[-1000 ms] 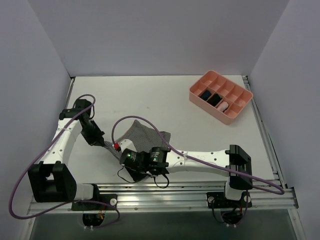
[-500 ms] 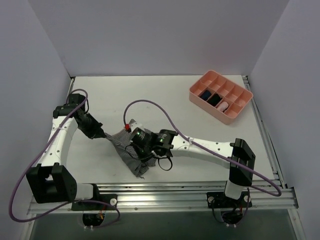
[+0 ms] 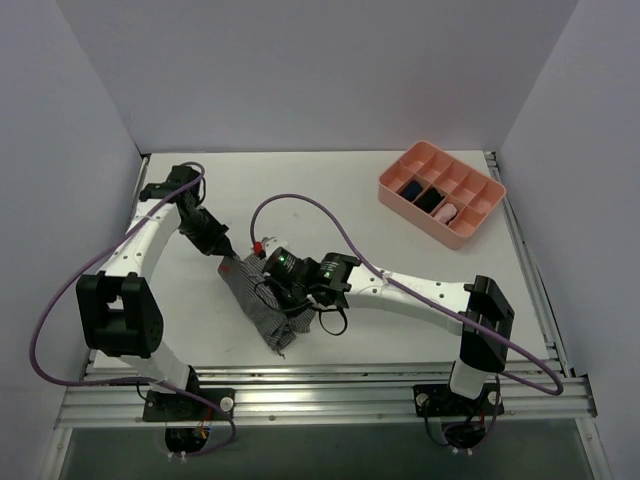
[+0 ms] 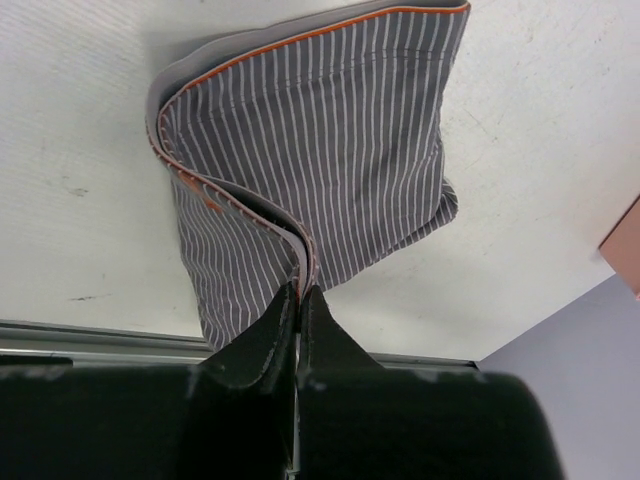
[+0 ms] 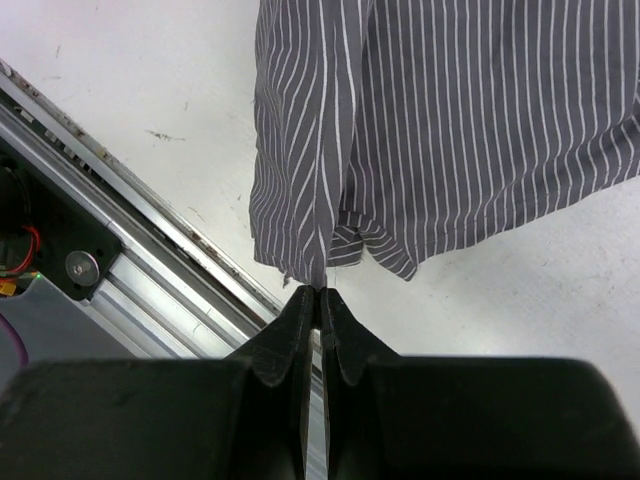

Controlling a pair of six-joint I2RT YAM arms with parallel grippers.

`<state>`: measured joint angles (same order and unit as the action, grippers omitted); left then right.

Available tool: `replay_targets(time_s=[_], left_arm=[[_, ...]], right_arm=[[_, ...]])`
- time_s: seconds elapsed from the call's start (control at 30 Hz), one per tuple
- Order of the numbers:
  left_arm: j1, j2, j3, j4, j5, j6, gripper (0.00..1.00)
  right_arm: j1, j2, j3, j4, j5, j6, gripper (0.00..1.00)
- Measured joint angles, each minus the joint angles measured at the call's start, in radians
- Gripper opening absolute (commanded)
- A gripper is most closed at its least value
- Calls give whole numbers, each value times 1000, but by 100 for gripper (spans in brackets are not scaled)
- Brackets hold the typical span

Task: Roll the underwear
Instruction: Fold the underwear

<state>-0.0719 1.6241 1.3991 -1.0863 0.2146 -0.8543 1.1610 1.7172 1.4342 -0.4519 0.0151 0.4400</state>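
Clamping the underwear [image 3: 268,322] in tight-closed left jaws and right jaws, cloth now bunched, shifted left since earlier.

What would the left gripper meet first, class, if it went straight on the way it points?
The underwear: the left gripper is shut on a folded edge, so the striped cloth lies straight ahead. Past it probably the table, though depth is unclear.

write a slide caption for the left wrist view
Left gripper shut on a fold of the grey striped underwear
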Motion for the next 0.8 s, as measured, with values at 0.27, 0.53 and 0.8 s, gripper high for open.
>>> replay_targets(time_s=[0.27,0.53,0.8], left_arm=[[-68,168,213,13,13,-44,2],[-137,502,504,99,127,-51,6],[-203,714,575,259,273,-51,52]], right_arm=[[-135,-1,-8,14,11,4,0],[-338,-1,-77,82,24,3,0],[-439,97,-141,147,66,31,22]])
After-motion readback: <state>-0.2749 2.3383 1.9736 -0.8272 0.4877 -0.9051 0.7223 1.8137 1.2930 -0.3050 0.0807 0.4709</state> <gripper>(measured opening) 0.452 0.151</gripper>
